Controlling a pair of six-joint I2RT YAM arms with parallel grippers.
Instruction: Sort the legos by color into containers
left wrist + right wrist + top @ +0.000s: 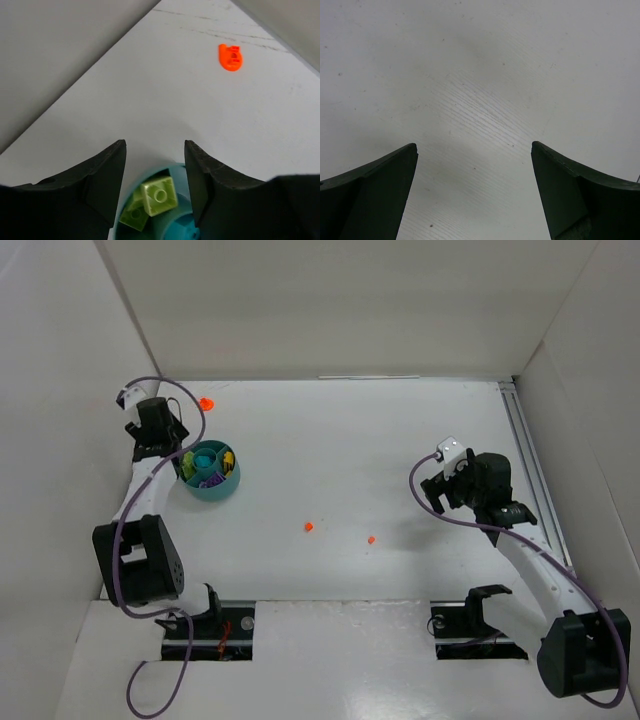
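Observation:
The round teal dish [213, 491] stands at the left of the table, with yellow, purple and lime pieces in its wedges. My left gripper [166, 435] hangs over the dish's left rim, open and holding nothing. In the left wrist view the gripper [155, 145] frames two lime green legos [159, 196] lying in one compartment of the dish [172, 226]. A round orange lego [230, 56] lies on the table beyond, also visible from above as an orange lego [206, 401]. Two small orange legos [309, 527] [371, 539] lie mid-table. My right gripper [505, 508] [474, 147] stands wide open over bare table.
White walls enclose the table on the left, back and right. A metal rail [525, 455] runs along the right side. The left wall is close beside the left arm and the dish.

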